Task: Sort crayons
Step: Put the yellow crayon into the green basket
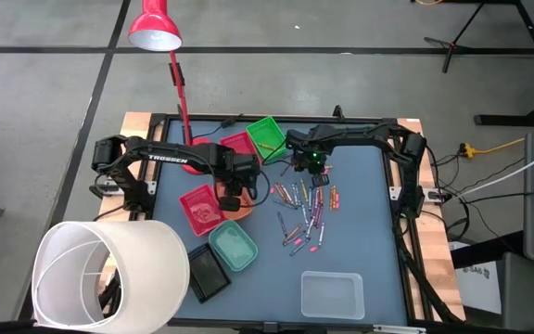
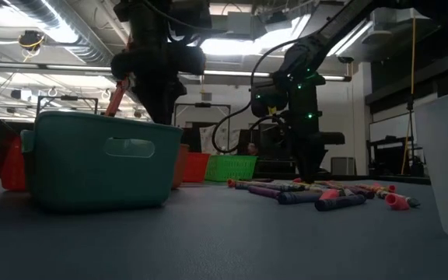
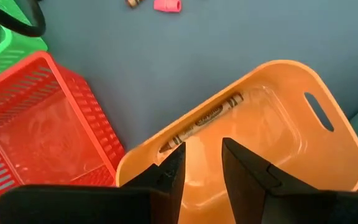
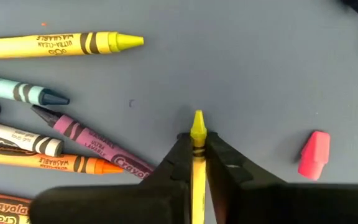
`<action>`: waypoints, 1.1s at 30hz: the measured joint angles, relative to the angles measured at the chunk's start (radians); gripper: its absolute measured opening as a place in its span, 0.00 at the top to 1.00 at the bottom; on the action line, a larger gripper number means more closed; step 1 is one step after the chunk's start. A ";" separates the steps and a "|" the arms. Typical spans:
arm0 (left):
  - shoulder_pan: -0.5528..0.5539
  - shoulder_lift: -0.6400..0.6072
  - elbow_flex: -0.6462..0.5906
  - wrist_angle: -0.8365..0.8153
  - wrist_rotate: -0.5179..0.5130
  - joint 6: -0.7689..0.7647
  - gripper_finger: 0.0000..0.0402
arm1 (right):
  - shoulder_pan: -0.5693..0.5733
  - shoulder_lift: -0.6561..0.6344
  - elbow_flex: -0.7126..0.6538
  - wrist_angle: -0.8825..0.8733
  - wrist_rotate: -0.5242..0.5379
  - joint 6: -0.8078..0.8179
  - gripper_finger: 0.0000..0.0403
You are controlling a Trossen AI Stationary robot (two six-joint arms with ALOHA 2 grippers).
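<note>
Right gripper (image 4: 197,146): over the far end of the crayon pile, beside the green tray (image 1: 267,137); fingers clamped on a yellow crayon (image 4: 197,134).
Held crayon axis: long axis runs across the fingers, about level with the bench, tip pointing forward; only the tip and a short length of wrapper show beyond them.
Height: in the low view the right gripper hangs just above the bench (image 1: 369,232); whether the crayon has left the surface cannot be told.
Left gripper (image 3: 202,163): poised over the orange tray (image 3: 328,155); fingers apart, holding nothing.
Orange tray contents: one brown crayon (image 3: 202,119) lies flat against the inner wall, ahead of the left fingers.
Loose crayons (image 1: 306,211): scattered mid-bench, between the two arms, in mixed directions; several lie just beside the right gripper.
Nearer arm: the right arm is nearer the pile; the left arm is nearer the red tray (image 1: 199,208) and teal tray (image 1: 234,247).
Next move, judged: carry the yellow crayon to a matching tray; none in yellow is visible, so the destination cannot be told.
Risk, judged: a grip across the crayon near its tip may let it swivel.
</note>
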 joint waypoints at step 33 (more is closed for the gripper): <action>0.000 0.000 0.000 0.186 0.000 0.001 0.78 | -0.001 -0.172 -0.002 0.548 -0.029 0.001 0.93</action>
